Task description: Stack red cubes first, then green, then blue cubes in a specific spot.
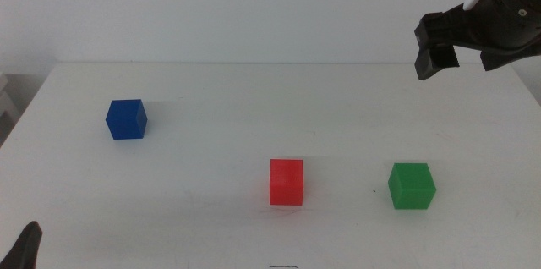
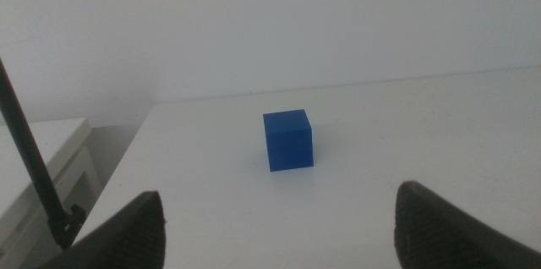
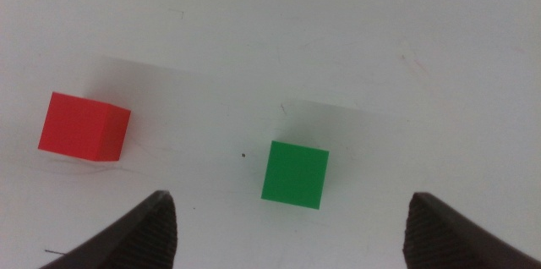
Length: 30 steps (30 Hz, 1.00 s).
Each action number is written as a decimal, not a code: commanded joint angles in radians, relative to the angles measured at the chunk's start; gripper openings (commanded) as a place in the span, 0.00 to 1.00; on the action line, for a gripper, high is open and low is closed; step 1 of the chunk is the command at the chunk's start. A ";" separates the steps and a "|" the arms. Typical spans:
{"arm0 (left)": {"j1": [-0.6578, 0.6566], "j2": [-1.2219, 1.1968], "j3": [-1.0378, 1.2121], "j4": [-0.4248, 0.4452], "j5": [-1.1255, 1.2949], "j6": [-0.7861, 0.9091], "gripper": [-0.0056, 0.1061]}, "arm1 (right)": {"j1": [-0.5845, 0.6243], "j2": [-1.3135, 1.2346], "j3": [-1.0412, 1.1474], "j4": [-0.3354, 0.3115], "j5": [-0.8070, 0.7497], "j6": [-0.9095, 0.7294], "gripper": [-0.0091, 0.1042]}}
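Observation:
The red cube (image 1: pixel 286 182) sits on the white table near the front middle; it also shows in the right wrist view (image 3: pixel 83 127). The green cube (image 1: pixel 412 186) sits to its right, apart from it, and shows in the right wrist view (image 3: pixel 294 174). The blue cube (image 1: pixel 127 119) sits at the left and shows in the left wrist view (image 2: pixel 288 140). My right gripper (image 1: pixel 461 49) hangs open and empty high above the table's back right; its own view (image 3: pixel 292 222) looks down on the green cube. My left gripper (image 2: pixel 279 227) is open and empty, well above the table at the front left corner (image 1: pixel 25 248).
The white tabletop (image 1: pixel 254 91) carries only the three cubes. A white cabinet (image 2: pixel 42 167) and a thin dark cable (image 2: pixel 30 155) stand beyond the table's left edge.

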 commanded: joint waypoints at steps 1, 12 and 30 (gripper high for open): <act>-0.001 -0.021 -0.003 -0.009 -0.086 -0.006 0.88 | -0.008 -0.041 -0.024 -0.015 0.041 -0.043 0.91; -0.001 -0.021 -0.003 -0.009 -0.086 -0.006 0.88 | -0.025 -0.044 0.020 0.010 0.032 0.034 0.91; -0.001 -0.021 -0.003 -0.009 -0.086 -0.006 0.88 | -0.106 0.051 0.369 0.051 -0.286 0.060 0.85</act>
